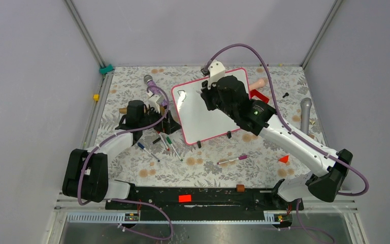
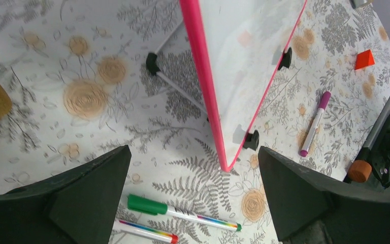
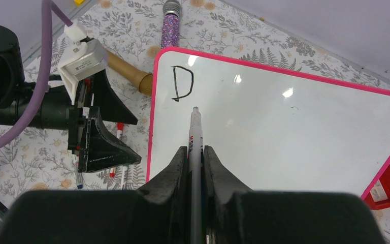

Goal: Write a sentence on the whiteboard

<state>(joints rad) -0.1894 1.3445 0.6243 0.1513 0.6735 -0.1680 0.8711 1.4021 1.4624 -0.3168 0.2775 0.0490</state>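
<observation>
The whiteboard (image 1: 203, 119), pink-framed on black feet, stands tilted in the middle of the table. It also shows in the right wrist view (image 3: 284, 132) and the left wrist view (image 2: 244, 61). Of the sentence, only a black "D" (image 3: 183, 84) shows, at the board's top left corner. My right gripper (image 3: 196, 152) is shut on a white marker (image 3: 195, 127), whose tip is just right of and below the "D". I cannot tell if the tip touches. My left gripper (image 2: 194, 150) is open and empty, low over the table beside the board's left edge (image 1: 165, 119).
A green-capped marker (image 2: 183, 211) and a red-tipped marker (image 2: 144, 231) lie under the left gripper. A purple marker (image 1: 232, 160), an orange block (image 1: 284, 159), a red frame block (image 1: 258, 95), a glitter microphone (image 3: 169, 20), a wooden roller (image 3: 127, 71) and a grey microphone (image 1: 305, 109) lie around.
</observation>
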